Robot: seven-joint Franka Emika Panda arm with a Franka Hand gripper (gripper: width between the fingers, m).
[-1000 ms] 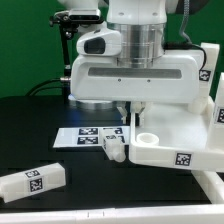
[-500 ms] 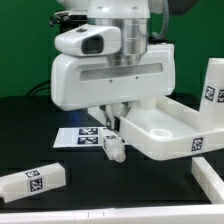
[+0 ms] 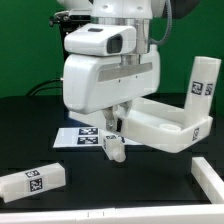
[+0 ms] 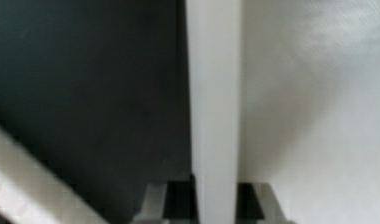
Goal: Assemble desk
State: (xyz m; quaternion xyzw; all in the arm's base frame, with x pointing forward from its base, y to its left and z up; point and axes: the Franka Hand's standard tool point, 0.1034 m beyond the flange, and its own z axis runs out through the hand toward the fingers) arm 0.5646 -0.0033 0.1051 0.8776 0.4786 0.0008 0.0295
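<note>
Gripper (image 3: 113, 119) fingers clamped on its edge, we turn the desk top (image 3: 160, 126) at centre right, its fitted leg (image 3: 199, 85) now upper right, likely presenting another corner

The marker board (image 3: 78, 138), a thin flat white board printed with black-and-white square tags, lies flat on the matte black table (image 3: 35, 122), nearer its far edge than its near edge. Beyond the far edge stands a black equipment stand (image 3: 70, 19).
</note>
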